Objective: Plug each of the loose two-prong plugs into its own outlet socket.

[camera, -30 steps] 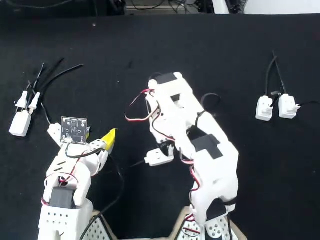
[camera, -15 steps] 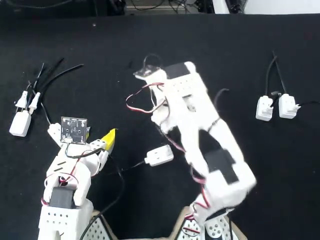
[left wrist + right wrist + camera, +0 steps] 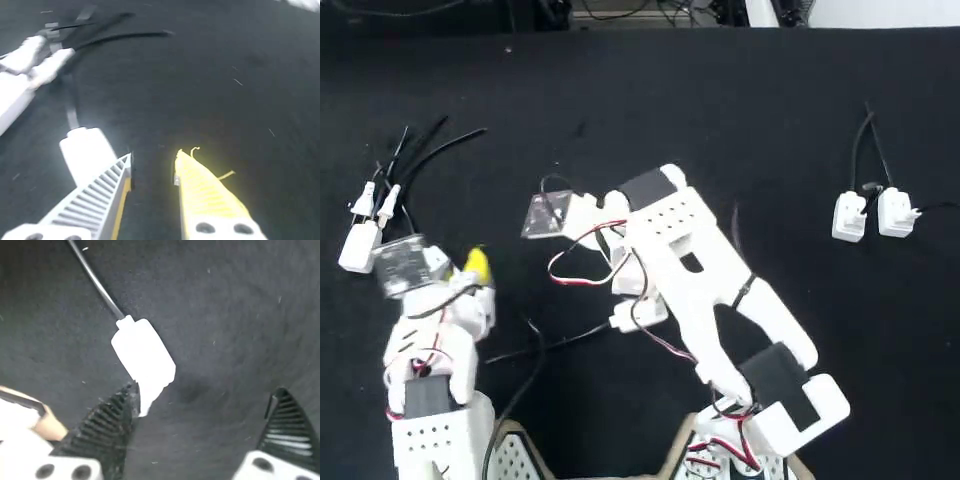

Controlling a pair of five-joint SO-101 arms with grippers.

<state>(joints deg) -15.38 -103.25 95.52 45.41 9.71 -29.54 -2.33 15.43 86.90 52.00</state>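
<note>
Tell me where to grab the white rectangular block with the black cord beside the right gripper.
Take the white block across its narrow width, by the two long flat sides, coming down from above. It lies flat on the black mat, and its black cord leaves one short end, so stay clear there. The open right gripper likely must shift over it.

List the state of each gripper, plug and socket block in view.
Left gripper: open, empty.
Right gripper: open wide, empty.
Middle socket block: lying loose, corded, ungripped.
Near-left white block: lying beside the left gripper, corded, ungripped.
Far-left plugs: lying loose beside a socket block.
Right-side white blocks: lying side by side, corded.
</note>
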